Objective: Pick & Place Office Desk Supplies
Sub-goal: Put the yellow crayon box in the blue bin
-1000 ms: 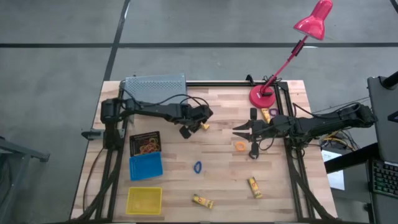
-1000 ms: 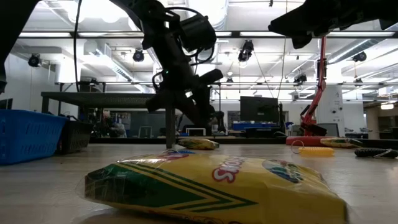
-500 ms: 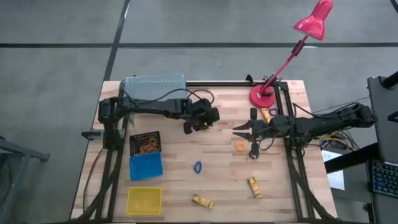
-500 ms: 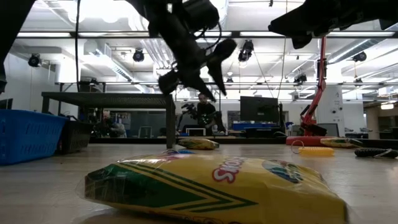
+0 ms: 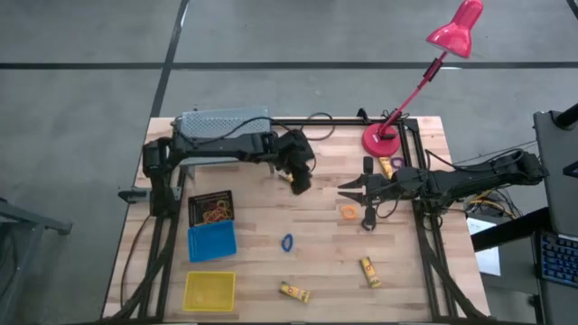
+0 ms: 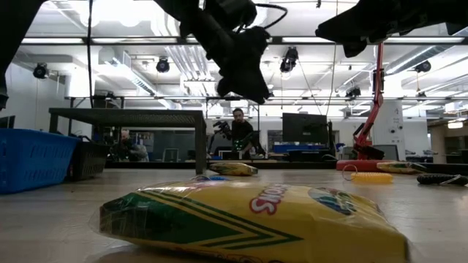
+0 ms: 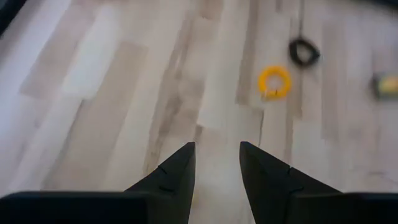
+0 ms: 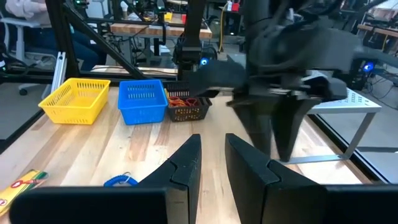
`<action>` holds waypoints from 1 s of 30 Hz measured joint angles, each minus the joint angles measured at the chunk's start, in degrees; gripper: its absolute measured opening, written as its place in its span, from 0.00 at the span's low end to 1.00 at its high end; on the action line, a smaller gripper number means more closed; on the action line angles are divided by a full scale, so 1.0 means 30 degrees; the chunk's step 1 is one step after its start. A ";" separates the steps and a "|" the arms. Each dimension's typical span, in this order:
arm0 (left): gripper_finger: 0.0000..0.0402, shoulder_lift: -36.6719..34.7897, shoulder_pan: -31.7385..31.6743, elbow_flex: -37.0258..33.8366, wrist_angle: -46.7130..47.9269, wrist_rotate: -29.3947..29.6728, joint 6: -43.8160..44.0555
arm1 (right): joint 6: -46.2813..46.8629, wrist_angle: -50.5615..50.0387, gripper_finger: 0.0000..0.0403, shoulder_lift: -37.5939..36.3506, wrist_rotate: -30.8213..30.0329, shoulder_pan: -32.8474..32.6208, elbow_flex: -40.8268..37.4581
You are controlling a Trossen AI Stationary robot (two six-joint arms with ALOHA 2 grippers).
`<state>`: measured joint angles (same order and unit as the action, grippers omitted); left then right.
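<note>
Dark left hand raised, fingers downward

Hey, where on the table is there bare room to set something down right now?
Bare wood lies between the blue bin and the blue ring, and in the near right corner past the yellow tube. It is crowded around the orange ring, beside the right gripper, and by the lamp base.

A robotics lab or workshop. A wooden worktable stands on a grey concrete floor. Beyond it, long workbenches carry monitors and equipment under exposed ceiling ducts and strip lights. A person sits at a far bench, apparently beside another robot arm.
</note>
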<state>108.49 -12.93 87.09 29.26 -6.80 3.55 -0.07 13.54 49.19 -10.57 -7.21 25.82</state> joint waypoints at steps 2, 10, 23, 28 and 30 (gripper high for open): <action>0.32 0.0019 -0.0025 -0.0044 0.0442 0.0047 -0.2076 | -0.0032 0.0000 0.17 0.0000 0.0000 0.0002 0.0000; 0.32 0.0928 -0.0029 -0.0138 0.2658 0.0199 -1.0188 | 0.0005 0.0000 0.17 0.0000 0.0000 0.0001 0.0000; 0.32 0.3312 -0.0191 -0.0160 0.2590 0.0422 -1.0754 | -0.0003 0.0015 0.17 0.0000 0.0000 0.0000 0.0000; 0.32 0.3846 -0.0226 -0.0160 0.2371 0.0988 -1.1721 | -0.0003 0.0015 0.17 0.0000 0.0000 -0.0001 0.0000; 0.32 0.3934 -0.0244 -0.0162 0.2168 0.1462 -1.2077 | -0.0029 0.0000 0.17 0.0000 0.0000 0.0004 0.0000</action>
<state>120.29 -13.66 86.60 35.76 -2.41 -32.69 -0.15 13.54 49.19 -10.57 -7.20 25.82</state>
